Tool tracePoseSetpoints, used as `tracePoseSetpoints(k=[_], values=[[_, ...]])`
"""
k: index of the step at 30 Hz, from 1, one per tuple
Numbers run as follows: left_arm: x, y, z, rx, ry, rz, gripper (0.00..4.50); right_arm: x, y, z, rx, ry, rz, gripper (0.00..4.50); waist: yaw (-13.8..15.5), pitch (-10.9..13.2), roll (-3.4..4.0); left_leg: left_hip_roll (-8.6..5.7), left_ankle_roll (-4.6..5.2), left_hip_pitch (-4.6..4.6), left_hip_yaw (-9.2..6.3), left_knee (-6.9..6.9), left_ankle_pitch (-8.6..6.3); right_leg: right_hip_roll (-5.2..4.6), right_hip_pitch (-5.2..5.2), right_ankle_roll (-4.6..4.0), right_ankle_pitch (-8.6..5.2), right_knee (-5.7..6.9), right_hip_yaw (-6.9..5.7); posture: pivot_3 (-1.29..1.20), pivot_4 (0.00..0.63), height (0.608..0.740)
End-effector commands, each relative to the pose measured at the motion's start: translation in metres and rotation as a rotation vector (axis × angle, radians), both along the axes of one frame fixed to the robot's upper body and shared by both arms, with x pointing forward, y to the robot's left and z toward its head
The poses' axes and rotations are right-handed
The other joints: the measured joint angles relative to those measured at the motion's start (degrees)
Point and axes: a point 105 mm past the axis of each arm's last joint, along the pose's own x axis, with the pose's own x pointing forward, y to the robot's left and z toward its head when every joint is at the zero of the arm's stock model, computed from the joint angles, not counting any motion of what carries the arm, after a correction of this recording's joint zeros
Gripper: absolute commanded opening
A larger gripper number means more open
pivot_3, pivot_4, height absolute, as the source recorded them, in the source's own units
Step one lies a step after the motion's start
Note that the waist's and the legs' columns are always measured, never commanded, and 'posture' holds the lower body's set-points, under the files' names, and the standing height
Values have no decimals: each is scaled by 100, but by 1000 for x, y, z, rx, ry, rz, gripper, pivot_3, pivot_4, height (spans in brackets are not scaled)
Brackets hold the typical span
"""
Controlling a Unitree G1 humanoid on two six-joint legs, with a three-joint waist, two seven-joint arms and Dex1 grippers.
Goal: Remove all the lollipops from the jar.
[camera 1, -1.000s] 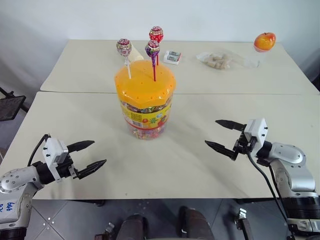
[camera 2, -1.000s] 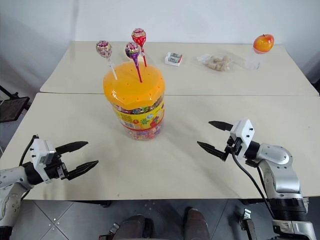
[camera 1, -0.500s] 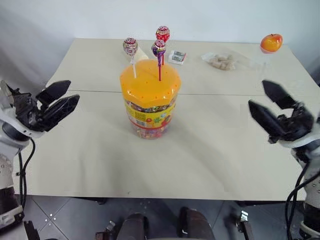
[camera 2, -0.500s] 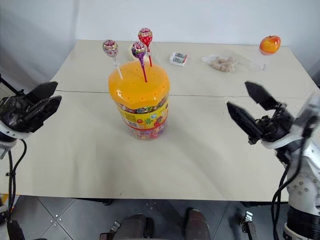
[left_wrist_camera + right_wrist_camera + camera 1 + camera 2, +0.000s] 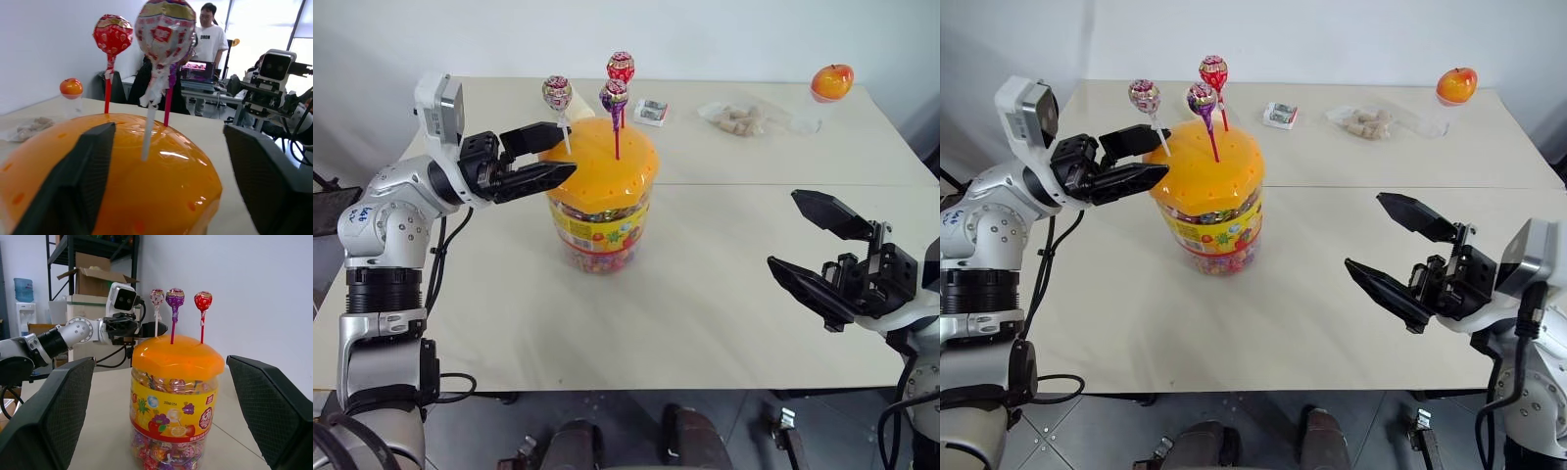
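The jar [image 5: 599, 217], a clear tub of sweets with a wide orange lid [image 5: 603, 164], stands mid-table. Three lollipops stand upright in the lid: pink [image 5: 556, 93] on a white stick, purple [image 5: 613, 95] on a magenta stick, red [image 5: 620, 67] behind them. My left gripper [image 5: 566, 149] reaches in level from the left above the lid's edge. It is open, and in the left wrist view the pink lollipop's white stick [image 5: 146, 132] stands between its fingers [image 5: 73, 186] without touching either. My right gripper [image 5: 785, 230] hangs open and empty over the table, well right of the jar.
At the back of the far table lie a small box [image 5: 650, 111], a clear bag of nuts [image 5: 744, 119] and an orange-red fruit [image 5: 831, 80]. A seam joins the two tables behind the jar. In the left wrist view a person [image 5: 211, 34] stands in the room behind.
My left gripper has risen from the table's left side and swung right to the jar lid, its fingers now either side of the pink lollipop's stick. The right gripper has risen and stays open.
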Motion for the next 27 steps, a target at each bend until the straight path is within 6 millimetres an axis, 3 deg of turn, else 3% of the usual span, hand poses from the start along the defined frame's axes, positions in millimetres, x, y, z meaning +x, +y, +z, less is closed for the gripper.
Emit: tracePoseSetpoints(k=[1, 9, 16, 21, 24, 27], values=[[-1, -1, 11, -13, -64, 0, 2454, -6, 2, 5, 5, -42, 14, 4500, 1, 0, 0, 0, 0, 0, 0, 1, 0, 0, 1, 0, 0, 0, 0, 0, 150, 740], [5, -5, 19, -79, -42, 0, 62, -6, 6, 10, 78, -43, 47, 4500, 24, 1, -1, 0, 0, -2, -3, 6, 0, -1, 1, 0, 0, 1, 0, 0, 150, 740], [-3, 11, 46, -306, 3, -28, 22, -6, 13, 25, 117, -39, 126, 4500, 0, 1, -2, 2, 0, -2, -8, 9, 0, -2, 1, 0, 0, 5, -1, 0, 150, 740], [7, 72, 75, -579, 38, 239, 22, -7, 29, 11, -120, -40, 238, 4500, -19, 3, -6, 4, 0, -3, -12, 8, 0, -3, 0, 1, 0, 4, -1, 0, 150, 740], [5, 90, 60, -483, 92, 378, 22, -9, 35, 10, -180, -53, 280, 4500, -43, 3, -4, 5, 0, 0, -12, 1, 0, -2, 0, 1, 0, 5, -2, 0, 150, 740], [2, 113, 19, -301, 254, 577, 22, -10, 43, -1, -299, -71, 335, 4500, -39, 3, -5, 4, -2, 6, -12, -2, -1, -3, 1, 1, 0, 11, -3, 0, 150, 740]])
